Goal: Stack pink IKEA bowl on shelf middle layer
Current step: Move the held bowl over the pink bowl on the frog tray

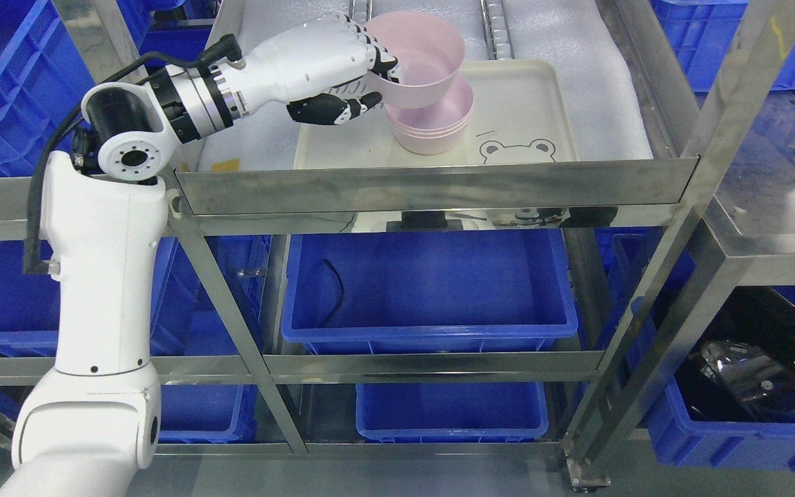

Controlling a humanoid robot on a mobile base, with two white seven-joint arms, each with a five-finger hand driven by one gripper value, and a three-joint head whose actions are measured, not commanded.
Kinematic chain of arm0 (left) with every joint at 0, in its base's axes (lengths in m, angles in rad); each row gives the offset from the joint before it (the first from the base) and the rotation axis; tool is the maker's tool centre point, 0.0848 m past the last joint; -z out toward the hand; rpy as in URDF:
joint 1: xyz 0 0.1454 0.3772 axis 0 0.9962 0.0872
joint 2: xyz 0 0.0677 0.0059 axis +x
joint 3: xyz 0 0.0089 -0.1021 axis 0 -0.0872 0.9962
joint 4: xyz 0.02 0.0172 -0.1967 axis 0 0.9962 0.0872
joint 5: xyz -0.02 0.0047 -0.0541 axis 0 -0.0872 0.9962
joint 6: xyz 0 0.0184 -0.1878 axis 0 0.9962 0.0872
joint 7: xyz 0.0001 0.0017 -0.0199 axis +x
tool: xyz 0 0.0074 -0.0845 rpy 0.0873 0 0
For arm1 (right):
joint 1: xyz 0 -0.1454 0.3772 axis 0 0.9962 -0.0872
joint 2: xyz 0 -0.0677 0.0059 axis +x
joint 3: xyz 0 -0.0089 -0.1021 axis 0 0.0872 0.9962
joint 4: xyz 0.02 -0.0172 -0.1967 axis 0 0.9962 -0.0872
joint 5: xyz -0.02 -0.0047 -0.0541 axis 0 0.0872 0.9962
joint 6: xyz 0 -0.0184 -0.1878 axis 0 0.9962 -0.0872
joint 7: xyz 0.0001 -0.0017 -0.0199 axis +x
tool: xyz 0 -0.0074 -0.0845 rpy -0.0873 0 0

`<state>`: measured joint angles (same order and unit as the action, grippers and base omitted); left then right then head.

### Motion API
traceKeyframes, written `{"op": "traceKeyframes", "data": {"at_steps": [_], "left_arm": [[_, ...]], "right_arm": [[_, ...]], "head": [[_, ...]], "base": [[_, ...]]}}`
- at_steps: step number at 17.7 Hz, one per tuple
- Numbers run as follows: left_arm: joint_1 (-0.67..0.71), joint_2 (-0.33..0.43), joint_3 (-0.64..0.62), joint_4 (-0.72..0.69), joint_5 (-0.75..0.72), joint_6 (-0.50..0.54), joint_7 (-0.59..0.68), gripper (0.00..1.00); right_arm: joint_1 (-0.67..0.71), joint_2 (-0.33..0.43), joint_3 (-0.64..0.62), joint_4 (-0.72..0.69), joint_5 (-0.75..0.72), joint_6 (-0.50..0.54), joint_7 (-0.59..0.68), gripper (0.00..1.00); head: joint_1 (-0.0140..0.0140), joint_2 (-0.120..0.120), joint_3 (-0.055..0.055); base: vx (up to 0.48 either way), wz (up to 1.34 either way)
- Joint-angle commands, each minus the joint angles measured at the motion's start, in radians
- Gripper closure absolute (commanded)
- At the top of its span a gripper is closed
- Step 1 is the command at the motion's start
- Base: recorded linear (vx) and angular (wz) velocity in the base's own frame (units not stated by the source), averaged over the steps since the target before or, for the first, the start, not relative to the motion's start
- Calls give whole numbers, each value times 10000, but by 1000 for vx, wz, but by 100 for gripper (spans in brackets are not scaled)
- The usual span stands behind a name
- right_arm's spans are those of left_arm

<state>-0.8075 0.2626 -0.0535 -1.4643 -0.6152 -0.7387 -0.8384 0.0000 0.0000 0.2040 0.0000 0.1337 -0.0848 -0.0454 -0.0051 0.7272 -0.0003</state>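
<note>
Left hand (342, 69) clamped on the rim of a tilted pink bowl (421, 59), just above the pink stack (432, 128) on the shelf's cream tray (535, 103).

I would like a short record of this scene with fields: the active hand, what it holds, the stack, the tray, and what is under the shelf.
active hand: left hand, white with black fingertips, fingers closed on a bowl's rim
held object: pink plastic bowl, tilted, just above the stack
stack: nested pink bowls, upright on the tray
tray: cream rectangular tray with a bear drawing, on the steel shelf
below shelf: blue plastic bin
right hand: not in view
</note>
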Motion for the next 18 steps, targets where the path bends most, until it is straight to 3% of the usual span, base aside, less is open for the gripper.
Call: {"op": "traceKeyframes", "data": {"at_steps": [1,8,14,18], "left_arm": [[-177,980,429,545,-76,54,38,97],[-301,-1151,-1595,637,-427,-68,54,97],[-500,-1629,-1658,714,-1838,-68,69,97],[-607,-1781,-1658,714,-1840,-68,54,97]], "right_arm": [[153,-175,0,-175,-2,4,-6,0],[153,-175,0,-175,-2,4,-6,0],[153,-175,0,-175,-2,4,-6,0],[153,-175,0,-175,13,4,-6,0]], "head": [[0,0,0],[0,0,0],[0,0,0],[0,0,0]], "base": [[105,66],[93,82],[46,33],[25,2]]}}
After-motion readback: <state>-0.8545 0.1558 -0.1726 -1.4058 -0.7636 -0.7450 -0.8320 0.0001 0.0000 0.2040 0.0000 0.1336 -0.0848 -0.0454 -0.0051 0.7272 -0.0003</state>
